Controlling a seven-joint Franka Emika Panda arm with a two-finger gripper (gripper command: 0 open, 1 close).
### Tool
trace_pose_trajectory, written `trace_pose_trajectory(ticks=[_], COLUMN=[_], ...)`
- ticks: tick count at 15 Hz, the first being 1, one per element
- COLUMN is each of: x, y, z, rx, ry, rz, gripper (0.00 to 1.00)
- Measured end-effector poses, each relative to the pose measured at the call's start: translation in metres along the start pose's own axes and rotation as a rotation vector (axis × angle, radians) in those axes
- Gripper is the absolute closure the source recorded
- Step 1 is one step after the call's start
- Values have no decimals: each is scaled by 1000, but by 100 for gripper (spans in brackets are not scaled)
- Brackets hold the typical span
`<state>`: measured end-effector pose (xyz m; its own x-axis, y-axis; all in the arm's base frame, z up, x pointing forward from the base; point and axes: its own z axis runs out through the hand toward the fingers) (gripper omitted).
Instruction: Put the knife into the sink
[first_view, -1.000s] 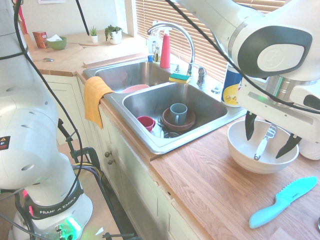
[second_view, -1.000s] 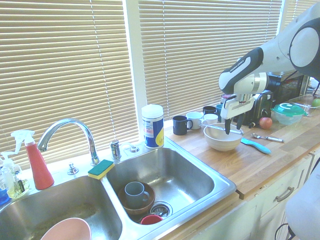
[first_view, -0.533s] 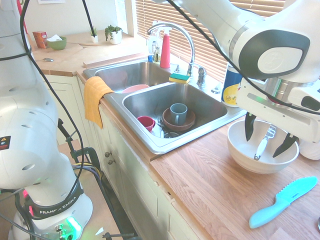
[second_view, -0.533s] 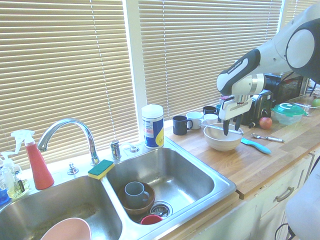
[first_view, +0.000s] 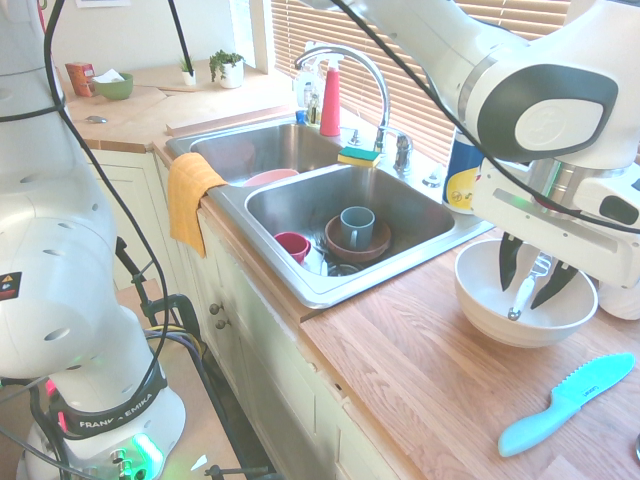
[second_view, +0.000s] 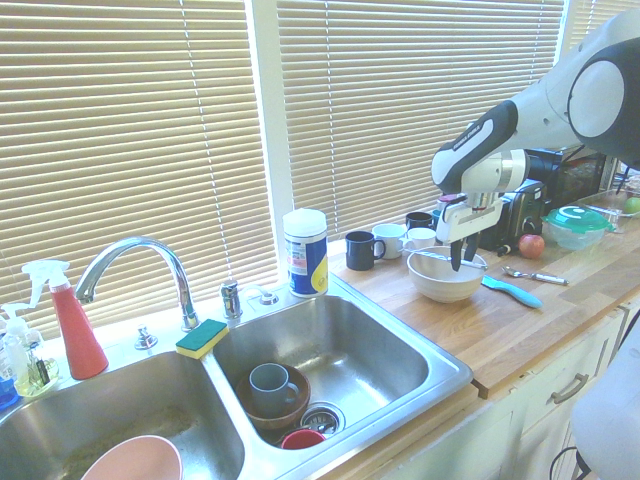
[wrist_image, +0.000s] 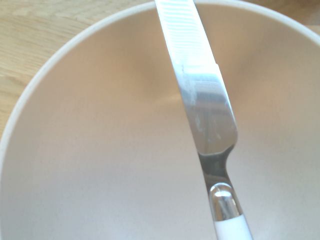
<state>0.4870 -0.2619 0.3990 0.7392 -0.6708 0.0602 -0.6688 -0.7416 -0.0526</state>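
- Pointing straight down, the one black two-finger gripper (first_view: 531, 281) straddles the slim silver, white-handled knife (first_view: 527, 285) with narrowed jaws; contact unclear.
- One knife leans inside one white bowl (first_view: 490, 312).
- One two-basin steel sink (first_view: 300, 210) holds one grey mug (first_view: 356, 226).
- One teal serrated knife (first_view: 566, 402) lies nearby.

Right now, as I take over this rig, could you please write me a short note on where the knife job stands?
Gripper: pointing down into the white ceramic bowl on the wooden counter, fingers partly closed either side of the knife; a firm grip cannot be confirmed.
Small silver table knife with a whitish handle: leaning inside the bowl, blade resting over the rim.
Stainless-steel two-basin sink: beside the bowl; near basin holds a grey mug, brown bowl and red cup.
Done: gripper positioned at the knife.
Left: secure the grip, lift, carry over, release in the sink.
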Motion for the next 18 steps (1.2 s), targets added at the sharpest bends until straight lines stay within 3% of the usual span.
trace_pose_trajectory(ticks=[9,12,18], x=[-1,-6,-78], y=[4,-5,-110], z=[0,-24,-94], rx=[-4,7,34], ry=[0,39,91], rz=[14,48,135], gripper=[100,100,100])
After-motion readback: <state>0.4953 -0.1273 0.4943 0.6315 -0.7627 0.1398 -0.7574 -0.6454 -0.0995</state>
